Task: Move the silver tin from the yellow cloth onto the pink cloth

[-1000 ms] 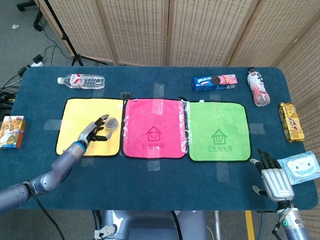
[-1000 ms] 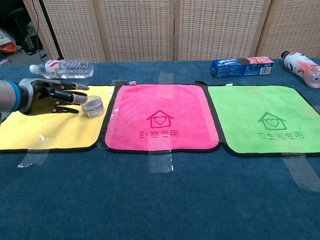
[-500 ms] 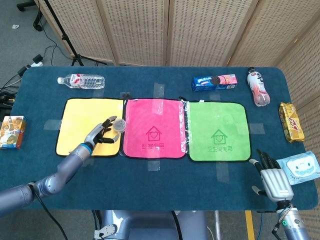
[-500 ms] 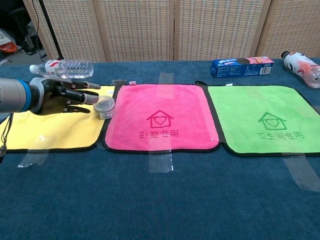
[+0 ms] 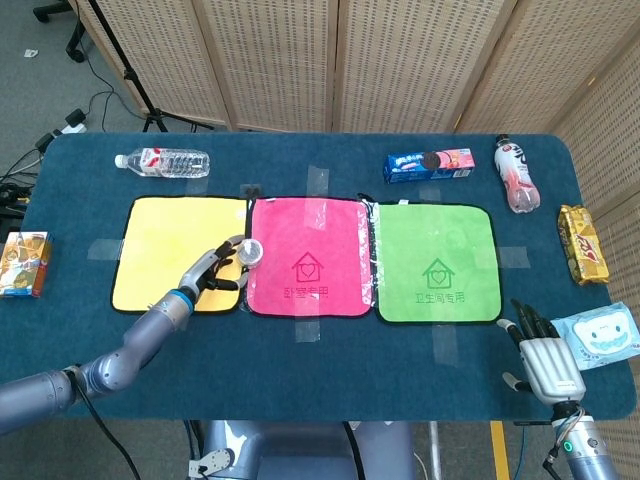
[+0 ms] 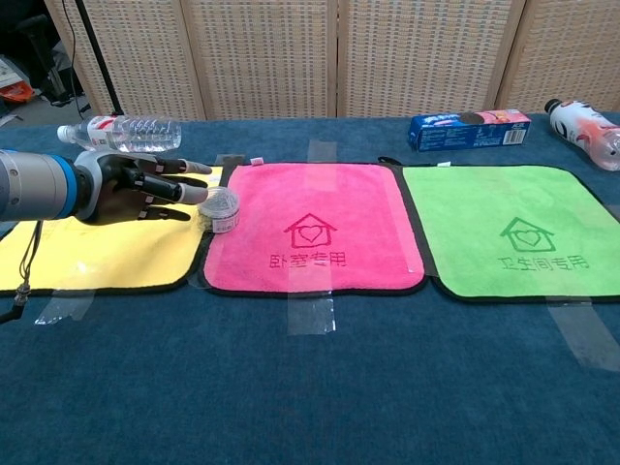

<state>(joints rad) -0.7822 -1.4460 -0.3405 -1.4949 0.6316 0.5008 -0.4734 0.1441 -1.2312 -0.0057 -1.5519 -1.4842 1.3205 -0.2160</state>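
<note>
Chest view — left hand (image 6: 136, 186) outstretched, pushing silver tin (image 6: 222, 208).

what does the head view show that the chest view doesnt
Only the head view shows the right hand open at the table's near right corner, a wipes pack, a gold snack bag and a small box at the far left edge. The chest view adds nothing of its own, only a closer side look. Both show the left hand pushing the silver tin over the yellow cloth and pink cloth seam.

Left hand (image 6: 136, 187) seemingly pushing silver tin (image 6: 221, 208).
</note>
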